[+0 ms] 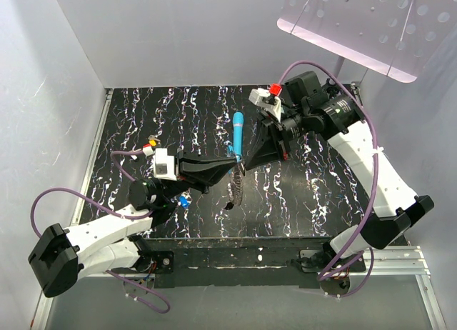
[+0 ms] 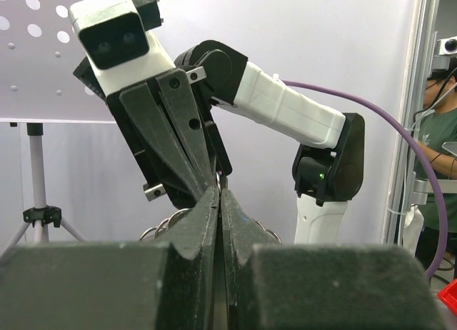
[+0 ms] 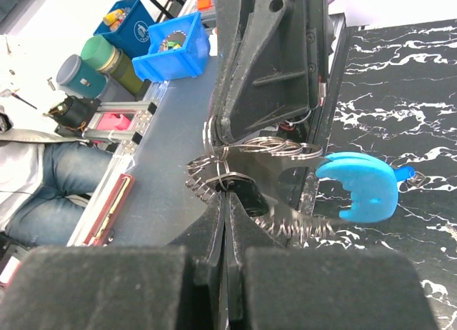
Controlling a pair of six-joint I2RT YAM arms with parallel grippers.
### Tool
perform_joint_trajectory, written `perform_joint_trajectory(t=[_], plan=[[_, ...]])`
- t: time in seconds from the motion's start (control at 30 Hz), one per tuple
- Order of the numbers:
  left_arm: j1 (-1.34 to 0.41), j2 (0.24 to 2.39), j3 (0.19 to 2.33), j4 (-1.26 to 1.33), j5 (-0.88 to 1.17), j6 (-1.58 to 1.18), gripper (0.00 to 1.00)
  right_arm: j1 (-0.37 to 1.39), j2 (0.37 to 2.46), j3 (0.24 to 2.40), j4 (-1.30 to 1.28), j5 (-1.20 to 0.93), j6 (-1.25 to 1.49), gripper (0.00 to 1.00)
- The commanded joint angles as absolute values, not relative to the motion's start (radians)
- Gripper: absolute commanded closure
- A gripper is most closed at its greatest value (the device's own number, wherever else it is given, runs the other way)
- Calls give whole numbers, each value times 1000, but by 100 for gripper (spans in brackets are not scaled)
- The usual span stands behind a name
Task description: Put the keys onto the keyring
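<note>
Your left gripper (image 1: 232, 160) and right gripper (image 1: 246, 163) meet tip to tip above the middle of the worktop (image 1: 321, 201). Both are clenched on the keyring (image 1: 236, 190), and its chain hangs below them. A yellow key (image 1: 152, 140) lies toward the left edge, and a blue key (image 1: 184, 199) lies near the front edge.

The left gripper (image 1: 234, 161) and right gripper (image 1: 245, 161) stood tip to tip above the middle of the table (image 1: 321, 194). The keyring (image 1: 235, 191) hung from both tips, trailing toward the near edge. A wand (image 1: 238, 132) lay just beyond the tips, pointing at the far edge. One key (image 1: 151, 140) lay beyond the left gripper's wrist, another key (image 1: 184, 199) on its near side.
</note>
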State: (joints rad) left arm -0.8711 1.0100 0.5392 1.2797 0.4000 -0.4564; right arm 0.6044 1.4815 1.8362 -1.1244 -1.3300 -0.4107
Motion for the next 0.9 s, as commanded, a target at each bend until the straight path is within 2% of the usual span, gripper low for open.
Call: perform_joint_trajectory(t=[0.0, 0.17, 0.27, 0.33, 0.37, 0.4, 0.47, 0.6, 0.87], plan=[[-873, 988, 586, 1312, 370, -451, 100, 624, 1451, 1804, -1062, -1307, -353, 99], [-873, 986, 580, 1310, 368, -453, 100, 632, 1445, 1786, -1035, -1302, -330, 99], [-873, 976, 574, 1301, 368, -451, 100, 624, 1443, 1827, -1093, -1296, -406, 99], [-873, 970, 568, 1293, 365, -449, 100, 609, 1442, 1850, -1115, -1299, -436, 88], [-873, 966, 565, 1295, 367, -449, 100, 601, 1442, 1861, -1127, -1305, -449, 78], [-873, 965, 563, 1295, 367, -451, 100, 597, 1442, 1865, -1134, -1305, -452, 63], [-873, 960, 561, 1292, 367, -451, 100, 591, 1443, 1874, -1137, -1310, -457, 53], [-873, 959, 558, 1289, 370, -451, 100, 588, 1451, 1893, -1120, -1305, -434, 49], [-873, 974, 560, 1299, 373, -457, 100, 598, 1477, 1914, -1039, -1304, -324, 52]])
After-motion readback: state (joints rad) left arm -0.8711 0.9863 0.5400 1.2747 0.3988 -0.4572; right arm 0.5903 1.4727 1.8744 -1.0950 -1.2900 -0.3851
